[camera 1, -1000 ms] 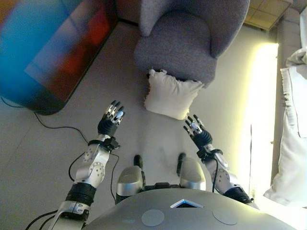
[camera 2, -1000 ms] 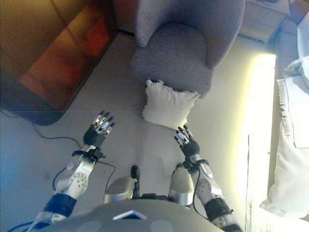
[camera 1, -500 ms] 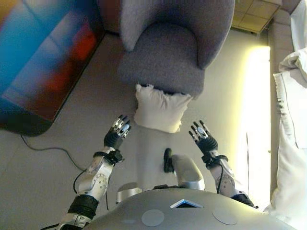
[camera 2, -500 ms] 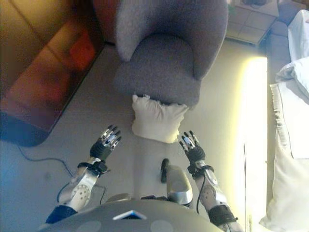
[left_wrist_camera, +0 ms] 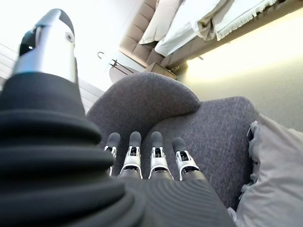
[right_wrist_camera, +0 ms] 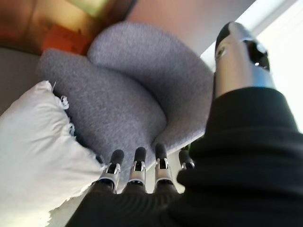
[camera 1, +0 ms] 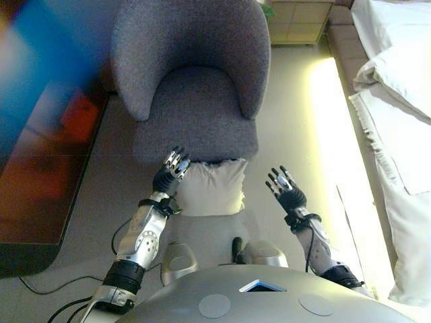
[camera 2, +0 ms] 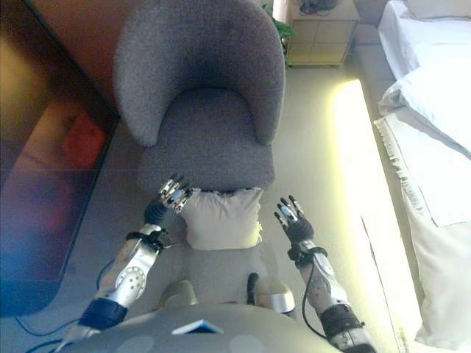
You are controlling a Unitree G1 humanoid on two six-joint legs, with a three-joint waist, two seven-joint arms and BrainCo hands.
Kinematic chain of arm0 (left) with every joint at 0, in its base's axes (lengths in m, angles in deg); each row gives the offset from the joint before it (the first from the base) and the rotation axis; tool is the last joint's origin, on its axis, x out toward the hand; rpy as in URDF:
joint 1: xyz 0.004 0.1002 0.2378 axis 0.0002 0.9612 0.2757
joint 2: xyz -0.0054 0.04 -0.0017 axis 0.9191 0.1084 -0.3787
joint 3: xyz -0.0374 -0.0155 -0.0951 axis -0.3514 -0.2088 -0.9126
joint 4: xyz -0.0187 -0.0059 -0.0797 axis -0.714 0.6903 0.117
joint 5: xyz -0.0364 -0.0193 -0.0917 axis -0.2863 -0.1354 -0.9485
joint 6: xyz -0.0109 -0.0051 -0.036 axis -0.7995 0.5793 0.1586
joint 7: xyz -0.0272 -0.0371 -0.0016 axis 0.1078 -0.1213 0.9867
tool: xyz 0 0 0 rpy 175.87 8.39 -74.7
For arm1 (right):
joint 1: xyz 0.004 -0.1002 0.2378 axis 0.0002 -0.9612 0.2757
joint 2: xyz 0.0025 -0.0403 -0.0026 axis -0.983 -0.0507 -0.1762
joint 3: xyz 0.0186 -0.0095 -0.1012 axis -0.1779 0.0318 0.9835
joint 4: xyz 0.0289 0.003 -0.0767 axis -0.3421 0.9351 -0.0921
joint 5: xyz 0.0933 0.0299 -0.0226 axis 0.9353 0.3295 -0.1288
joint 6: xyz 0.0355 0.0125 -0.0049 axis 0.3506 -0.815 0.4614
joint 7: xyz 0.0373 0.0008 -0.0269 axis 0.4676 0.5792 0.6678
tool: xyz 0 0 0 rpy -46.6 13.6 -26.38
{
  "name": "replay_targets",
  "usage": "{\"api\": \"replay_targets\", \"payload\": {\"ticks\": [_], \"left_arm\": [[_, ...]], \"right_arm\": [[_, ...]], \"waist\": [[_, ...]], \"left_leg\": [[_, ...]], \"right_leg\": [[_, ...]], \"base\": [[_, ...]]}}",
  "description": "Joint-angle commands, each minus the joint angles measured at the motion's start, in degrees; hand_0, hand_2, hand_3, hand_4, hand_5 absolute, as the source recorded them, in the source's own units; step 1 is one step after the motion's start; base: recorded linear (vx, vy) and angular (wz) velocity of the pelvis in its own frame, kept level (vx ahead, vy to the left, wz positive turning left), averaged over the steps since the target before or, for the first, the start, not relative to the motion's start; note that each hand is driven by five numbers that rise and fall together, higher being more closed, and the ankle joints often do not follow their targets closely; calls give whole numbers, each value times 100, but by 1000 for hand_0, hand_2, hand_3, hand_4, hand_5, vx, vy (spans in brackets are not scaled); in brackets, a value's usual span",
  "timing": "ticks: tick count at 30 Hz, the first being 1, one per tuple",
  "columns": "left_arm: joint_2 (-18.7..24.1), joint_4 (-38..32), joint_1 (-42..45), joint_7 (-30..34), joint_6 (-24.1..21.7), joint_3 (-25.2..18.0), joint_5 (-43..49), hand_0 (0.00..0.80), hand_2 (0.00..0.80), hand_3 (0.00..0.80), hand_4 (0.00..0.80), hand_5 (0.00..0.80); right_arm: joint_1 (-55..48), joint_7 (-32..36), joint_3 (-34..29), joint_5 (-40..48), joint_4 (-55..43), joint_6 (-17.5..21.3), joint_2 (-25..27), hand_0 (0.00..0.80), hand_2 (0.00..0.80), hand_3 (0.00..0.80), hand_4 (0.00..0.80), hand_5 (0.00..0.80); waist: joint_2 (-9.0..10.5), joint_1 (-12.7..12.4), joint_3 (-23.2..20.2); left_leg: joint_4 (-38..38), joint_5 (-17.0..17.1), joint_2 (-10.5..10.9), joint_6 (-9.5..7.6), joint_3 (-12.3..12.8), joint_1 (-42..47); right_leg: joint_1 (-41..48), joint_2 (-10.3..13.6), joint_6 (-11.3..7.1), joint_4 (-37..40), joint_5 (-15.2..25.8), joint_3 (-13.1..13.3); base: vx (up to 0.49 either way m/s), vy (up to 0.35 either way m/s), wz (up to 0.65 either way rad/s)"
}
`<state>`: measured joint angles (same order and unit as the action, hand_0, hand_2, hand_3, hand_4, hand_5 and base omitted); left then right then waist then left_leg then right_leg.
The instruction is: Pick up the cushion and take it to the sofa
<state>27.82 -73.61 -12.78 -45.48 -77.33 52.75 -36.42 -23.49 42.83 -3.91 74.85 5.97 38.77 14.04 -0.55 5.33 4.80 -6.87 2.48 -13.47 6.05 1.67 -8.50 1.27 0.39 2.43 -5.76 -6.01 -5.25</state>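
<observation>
A white cushion (camera 1: 211, 188) leans on the floor against the front of a grey armchair (camera 1: 194, 114). My left hand (camera 1: 168, 176) is open, its fingers straight, right beside the cushion's left edge. My right hand (camera 1: 287, 194) is open a short way off the cushion's right edge, apart from it. The cushion also shows in the left wrist view (left_wrist_camera: 277, 179) and in the right wrist view (right_wrist_camera: 33, 146), past the straight fingers (left_wrist_camera: 154, 158) of each hand. Neither hand holds anything.
A dark cabinet with a glossy front (camera 1: 40, 155) runs along the left. A bed with white linen (camera 1: 397, 108) stands on the right. A pale bedside unit (camera 2: 316, 29) sits behind the armchair. Bare floor lies between the armchair and the bed.
The camera has moved forward and turned, so the armchair and cushion now sit centred and nearer. My hands now flank the cushion, the left one right at its edge.
</observation>
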Motion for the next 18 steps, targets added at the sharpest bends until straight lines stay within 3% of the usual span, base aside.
{"api": "replay_targets", "payload": {"ticks": [1, 4, 11, 15, 18], "left_arm": [[133, -588, 86, 206, -187, -350, -204, 0, 0, 0, 0, 0], [152, -485, 65, 202, -323, -418, -241, 0, 0, 0, 0, 0], [243, -316, 67, -35, -568, -428, -339, 0, 0, 0, 0, 0], [234, -400, 218, 12, -645, -460, -383, 0, 0, 0, 0, 0], [231, -550, 305, 42, -639, -412, -377, 0, 0, 0, 0, 0]], "right_arm": [[-17, 154, -197, 17, -606, 224, -90, 0, 0, 0, 0, 0], [-14, 197, -168, 65, -622, 188, -161, 0, 0, 0, 0, 0], [55, 234, -8, -86, -671, -11, -197, 0, 0, 0, 0, 0], [63, 140, 52, -236, -806, -192, -134, 0, 0, 0, 0, 0], [31, 51, 42, -160, -845, -218, -26, 0, 0, 0, 0, 0]], "waist": [[128, -100, 98], [102, -90, 86], [118, -133, 42], [179, -176, 65], [215, -244, 149]], "left_leg": [[94, 257, 7, 166, 417, 228], [-41, 83, 87, 146, 383, 262], [-156, -139, 210, 118, 356, 332], [-415, -169, 36, 175, 384, 270], [-1147, 98, 26, 215, 259, -44]], "right_leg": [[42, 621, -918, -300, -9, 424], [-36, 780, -989, -529, -62, 408], [-84, 834, -1022, -524, -88, 408], [-122, 759, -914, -509, -97, 315], [-25, 671, -767, -512, -101, 208]], "base": [[192, 95, -12], [159, 79, -6], [115, 2, -12], [31, -35, 0], [46, 9, 0]]}}
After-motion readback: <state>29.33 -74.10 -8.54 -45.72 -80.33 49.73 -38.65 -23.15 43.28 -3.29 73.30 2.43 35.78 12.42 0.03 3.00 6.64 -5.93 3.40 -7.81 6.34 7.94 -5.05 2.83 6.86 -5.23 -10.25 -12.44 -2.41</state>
